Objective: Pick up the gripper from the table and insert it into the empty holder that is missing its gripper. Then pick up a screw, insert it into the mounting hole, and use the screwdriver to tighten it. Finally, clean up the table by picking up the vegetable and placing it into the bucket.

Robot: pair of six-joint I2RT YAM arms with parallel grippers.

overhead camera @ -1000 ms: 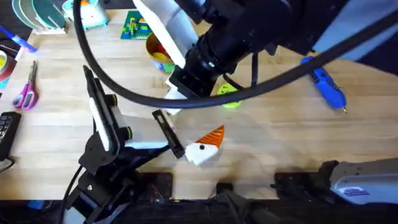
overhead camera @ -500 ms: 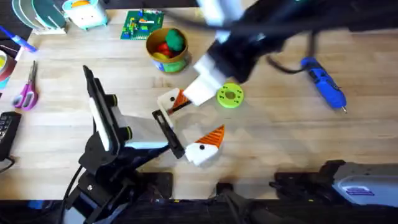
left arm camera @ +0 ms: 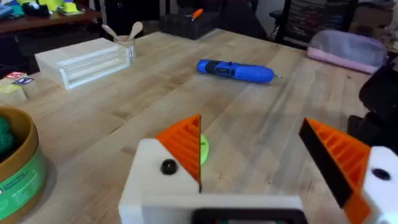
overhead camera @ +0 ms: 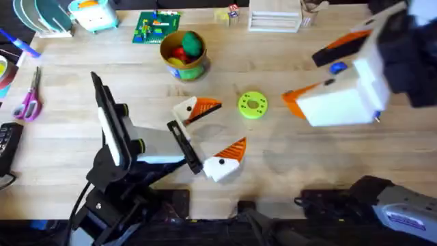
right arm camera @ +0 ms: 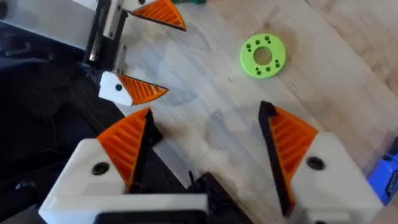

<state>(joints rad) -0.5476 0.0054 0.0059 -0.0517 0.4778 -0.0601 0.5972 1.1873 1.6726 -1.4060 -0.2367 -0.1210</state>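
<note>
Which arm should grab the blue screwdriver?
Right, probably. The open right gripper hovers right by the bright blue pen-shaped screwdriver; the left gripper sits mid-table, farther away.

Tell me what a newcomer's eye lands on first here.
The right hand, white with orange ribbed pads, hangs open and large above the table's right side, over the blue screwdriver. At mid-table the lime-green disc lies beside the left hand, also open. Behind them stands the bucket, with red and green toys inside.

A light wooden table (overhead camera: 287, 157) stands before dark furniture (left arm camera: 143, 12) behind it.
</note>
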